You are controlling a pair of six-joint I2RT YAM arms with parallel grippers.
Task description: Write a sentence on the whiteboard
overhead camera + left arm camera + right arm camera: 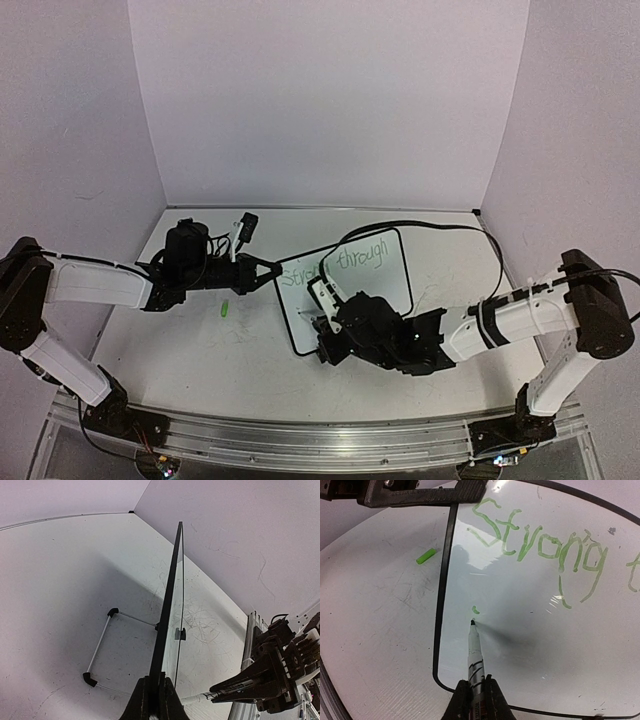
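The whiteboard (385, 292) stands tilted on its wire stand at mid-table, seen edge-on in the left wrist view (170, 595). My left gripper (272, 270) (155, 697) is shut on the board's black frame at its left edge. The sentence (362, 258) (535, 542) reads "Strong through" in green on the top line. Below it sits a small green mark (476, 610). My right gripper (335, 318) (475, 697) is shut on a white marker (475, 655). The marker's tip rests at the board's surface just under that mark.
A green marker cap (226, 309) (425, 556) lies on the table left of the board. A small black-and-white camera mount sits on my left wrist. The stand's wire legs and black feet (90, 679) reach behind the board. Grey scribbles mark the table.
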